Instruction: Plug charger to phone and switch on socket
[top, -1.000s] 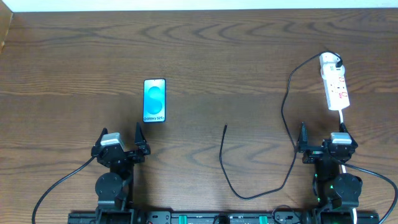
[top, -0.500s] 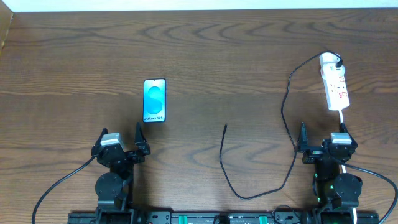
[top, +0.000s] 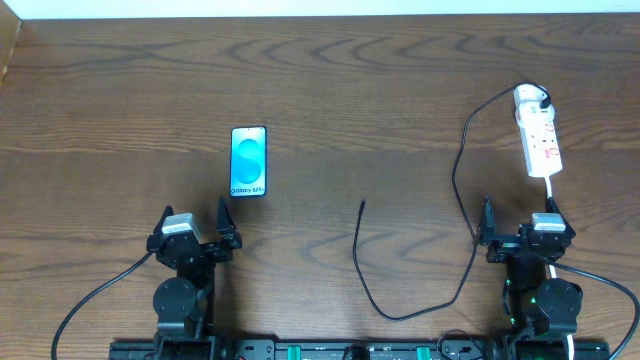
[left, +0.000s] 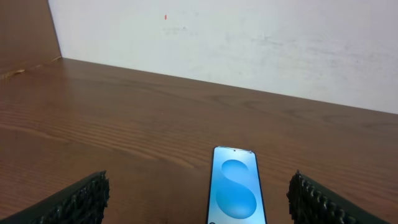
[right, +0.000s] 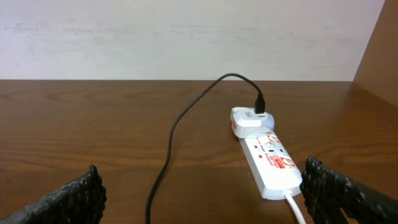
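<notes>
The phone (top: 249, 161) lies flat on the table left of centre, its blue screen up; it also shows in the left wrist view (left: 235, 186), just ahead of the jaws. The socket (top: 538, 132) lies at the far right, a white adapter plugged in at its far end; it also shows in the right wrist view (right: 267, 157). The charger (top: 459, 170) runs from the adapter down in a loop to its free plug tip near table centre, and shows in the right wrist view (right: 168, 149). My left gripper (top: 195, 222) is open and empty near the phone. My right gripper (top: 517, 218) is open and empty near the socket.
The socket's white cord (top: 553, 192) runs back toward the right arm's base. The table's left edge meets a wooden side panel (left: 25, 31). A white wall (right: 186, 37) stands behind the table's far edge.
</notes>
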